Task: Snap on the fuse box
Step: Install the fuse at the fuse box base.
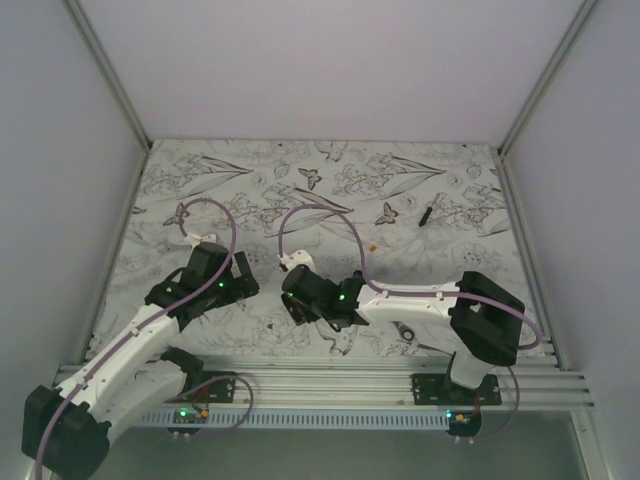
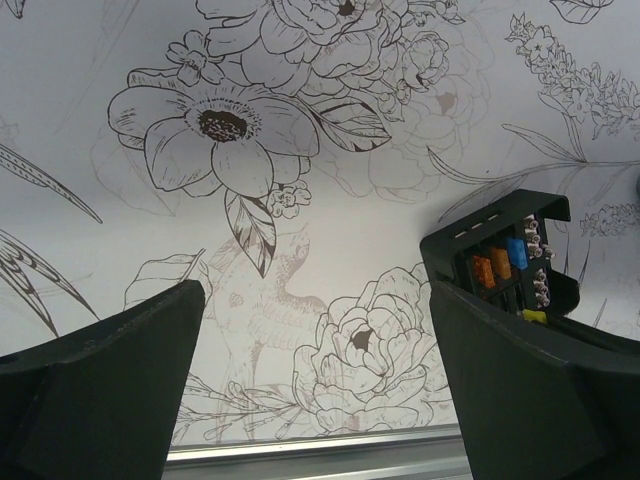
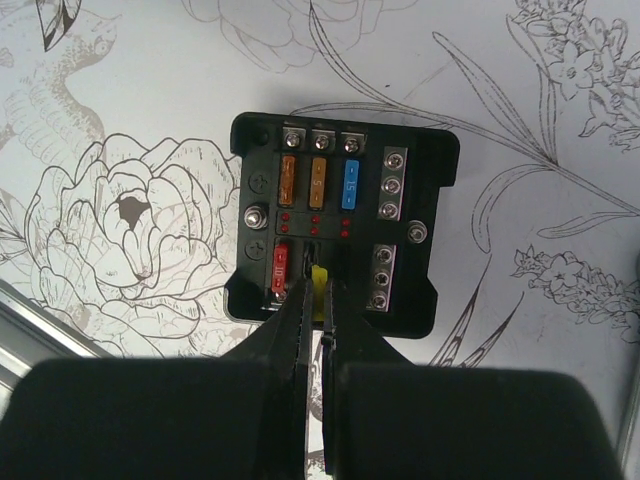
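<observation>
The fuse box is a black square box lying open-side up on the flower-printed table, with orange, blue and red fuses in its rows. My right gripper reaches over its near edge, shut on a yellow fuse seated in the lower row. In the left wrist view the fuse box sits just past the right finger. My left gripper stands open above bare table, nothing between its fingers. In the top view the left gripper and the right gripper are close together, and the box is hidden under the right one.
A thin black stick lies at the back right. A silver tool shows partly under the right arm. An aluminium rail runs along the near table edge, also visible as the rail below my left fingers. White walls enclose the table.
</observation>
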Controlling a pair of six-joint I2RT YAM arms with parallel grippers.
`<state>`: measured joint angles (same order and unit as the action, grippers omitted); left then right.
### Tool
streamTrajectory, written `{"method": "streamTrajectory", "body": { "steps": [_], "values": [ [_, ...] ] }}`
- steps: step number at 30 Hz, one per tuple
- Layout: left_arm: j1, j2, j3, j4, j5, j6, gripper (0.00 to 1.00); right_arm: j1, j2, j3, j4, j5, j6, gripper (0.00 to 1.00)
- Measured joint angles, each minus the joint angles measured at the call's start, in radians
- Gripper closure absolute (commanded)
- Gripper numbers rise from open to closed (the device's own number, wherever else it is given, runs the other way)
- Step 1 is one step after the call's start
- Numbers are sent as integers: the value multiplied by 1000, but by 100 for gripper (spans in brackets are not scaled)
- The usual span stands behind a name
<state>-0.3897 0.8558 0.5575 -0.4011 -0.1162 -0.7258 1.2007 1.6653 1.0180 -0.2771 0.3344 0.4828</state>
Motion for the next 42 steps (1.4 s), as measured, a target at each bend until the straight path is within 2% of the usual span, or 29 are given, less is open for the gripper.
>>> {"method": "streamTrajectory", "body": {
  "steps": [42],
  "values": [
    [25,2,0,0,41,-14,0,10,51,1,28,31,53,100]
  ]
}}
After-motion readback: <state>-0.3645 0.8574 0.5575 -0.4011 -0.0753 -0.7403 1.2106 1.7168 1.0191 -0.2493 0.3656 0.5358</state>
